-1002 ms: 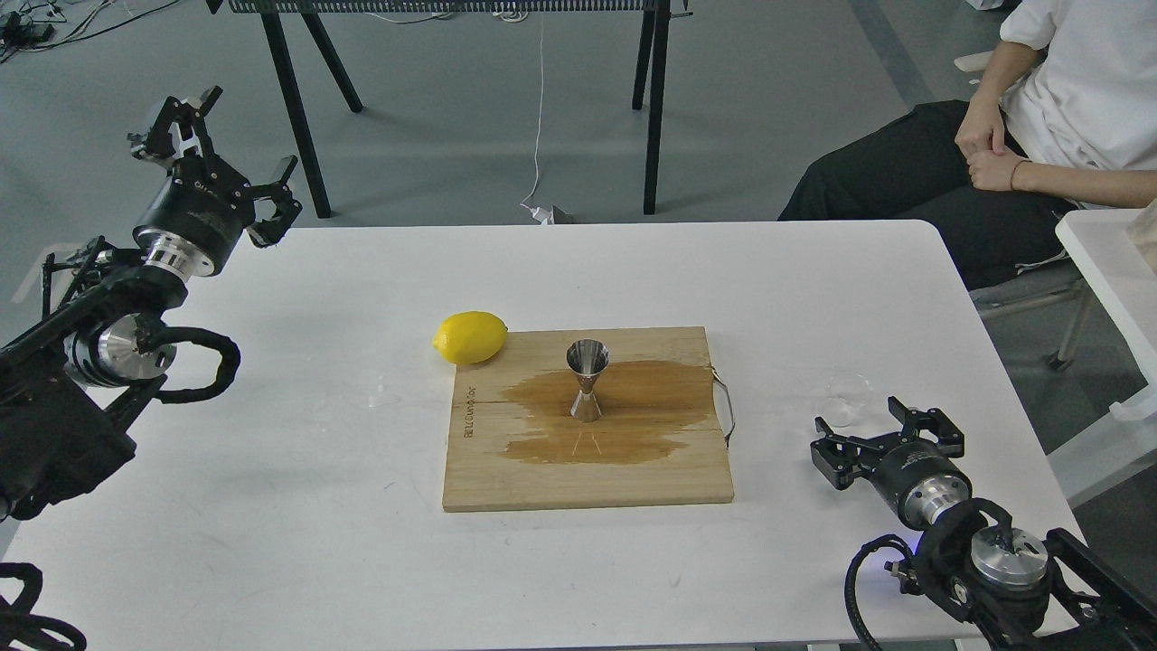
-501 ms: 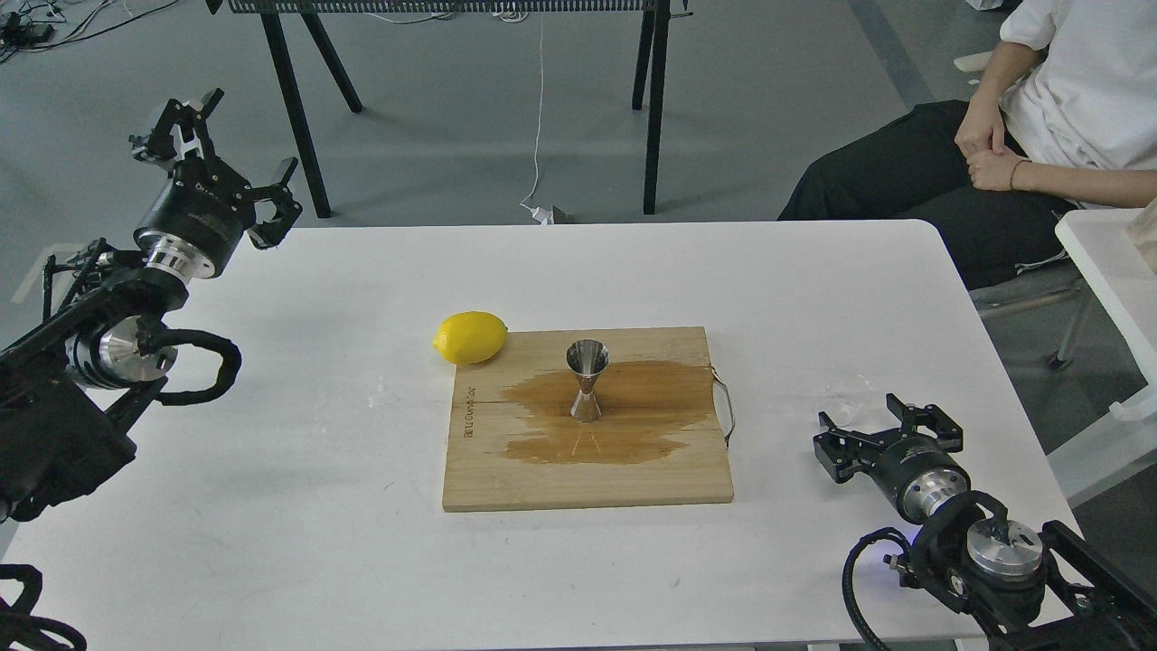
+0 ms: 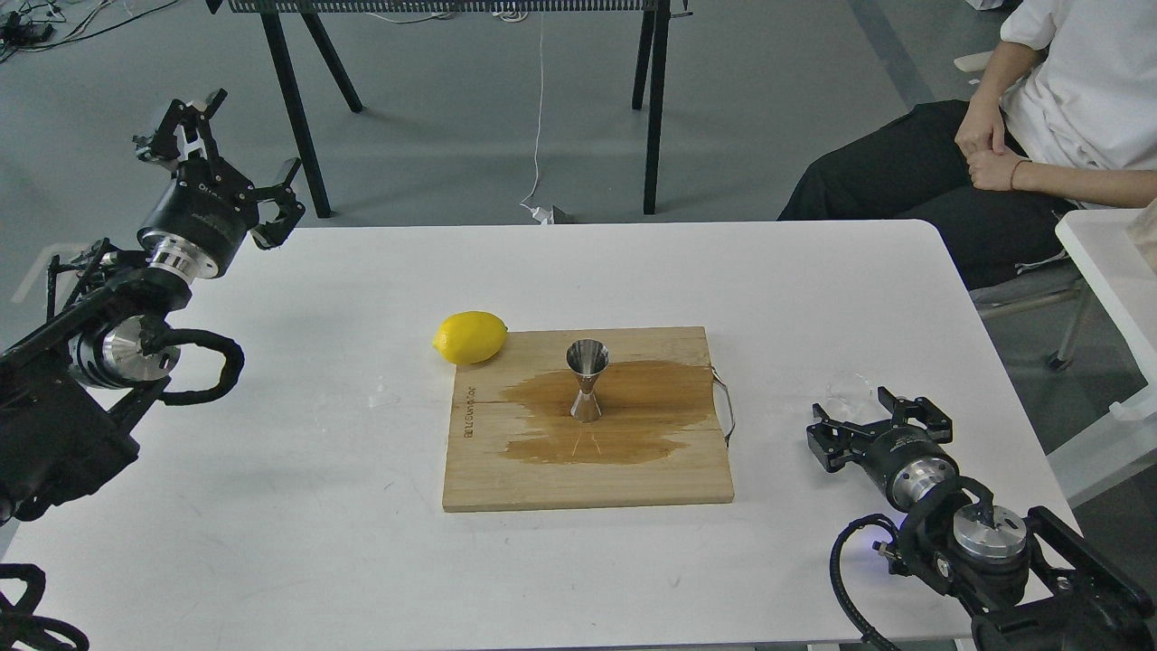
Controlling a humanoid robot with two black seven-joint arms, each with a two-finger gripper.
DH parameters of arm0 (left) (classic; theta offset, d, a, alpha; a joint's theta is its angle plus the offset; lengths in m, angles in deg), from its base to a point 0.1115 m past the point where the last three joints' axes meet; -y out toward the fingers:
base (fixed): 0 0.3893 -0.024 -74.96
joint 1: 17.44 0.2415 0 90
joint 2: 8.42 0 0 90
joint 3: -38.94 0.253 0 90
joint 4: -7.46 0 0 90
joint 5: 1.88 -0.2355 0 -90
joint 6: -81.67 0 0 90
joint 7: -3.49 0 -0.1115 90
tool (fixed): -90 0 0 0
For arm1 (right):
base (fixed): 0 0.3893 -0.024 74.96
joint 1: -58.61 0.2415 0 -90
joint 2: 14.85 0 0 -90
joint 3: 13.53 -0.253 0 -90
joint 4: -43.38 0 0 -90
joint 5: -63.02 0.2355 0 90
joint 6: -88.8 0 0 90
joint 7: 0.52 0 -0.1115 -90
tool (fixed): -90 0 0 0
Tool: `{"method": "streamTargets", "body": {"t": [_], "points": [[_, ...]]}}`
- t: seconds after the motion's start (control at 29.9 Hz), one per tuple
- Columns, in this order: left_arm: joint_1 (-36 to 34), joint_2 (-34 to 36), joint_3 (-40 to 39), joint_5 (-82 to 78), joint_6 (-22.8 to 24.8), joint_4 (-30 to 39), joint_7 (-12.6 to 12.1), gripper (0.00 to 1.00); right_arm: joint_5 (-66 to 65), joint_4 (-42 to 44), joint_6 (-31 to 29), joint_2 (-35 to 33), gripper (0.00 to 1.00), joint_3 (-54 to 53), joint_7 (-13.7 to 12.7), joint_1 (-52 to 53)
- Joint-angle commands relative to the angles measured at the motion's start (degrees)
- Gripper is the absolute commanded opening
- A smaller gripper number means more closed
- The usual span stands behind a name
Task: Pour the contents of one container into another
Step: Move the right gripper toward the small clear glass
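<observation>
The small clear cup stands on the white table right of the board, faint and hard to make out. My right gripper is open just in front of it, and its fingers do not close on the cup. The steel jigger stands upright in the middle of the wooden board, on a wide dark wet stain. My left gripper is open and raised over the table's far left corner, holding nothing.
A yellow lemon lies at the board's far left corner. A few water drops sit left of the board. A seated person is beyond the table's right side. A second white table adjoins at right.
My right gripper has crept forward and a little left, bringing its open fingers up to the clear cup. The left arm has barely shifted.
</observation>
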Motion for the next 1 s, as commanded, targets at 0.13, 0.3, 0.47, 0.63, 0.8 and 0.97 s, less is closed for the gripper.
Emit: {"method": "streamTargets", "body": {"t": [0.13, 0.3, 0.47, 0.63, 0.8, 0.97], "points": [[0.1, -0.2, 0.0, 0.0, -0.1, 0.0, 0.1, 0.99, 0.0, 0.1, -3.0, 0.1, 0.78, 0.2, -0.7, 0.0], [0.2, -0.2, 0.0, 0.0, -0.1, 0.0, 0.0, 0.99, -0.1, 0.1, -3.1, 0.2, 0.76, 0.1, -0.7, 0.2], [0.3, -0.1, 0.1, 0.0, 0.0, 0.0, 0.0, 0.99, -0.1, 0.4, -3.1, 0.3, 0.76, 0.9, -0.6, 0.3], [0.2, -0.1, 0.1, 0.0, -0.1, 0.0, 0.0, 0.99, -0.1, 1.9, -3.1, 0.8, 0.73, 0.9, -0.6, 0.4], [-0.1, -0.1, 0.0, 0.0, -0.3, 0.2, 0.0, 0.99, -0.1, 2.0, -3.1, 0.9, 0.69, 0.9, -0.5, 0.4], [-0.2, -0.1, 0.1, 0.0, -0.6, 0.2, 0.0, 0.99, -0.4, 1.8, -3.1, 0.8, 0.49, 1.0, -0.3, 0.4]]}}
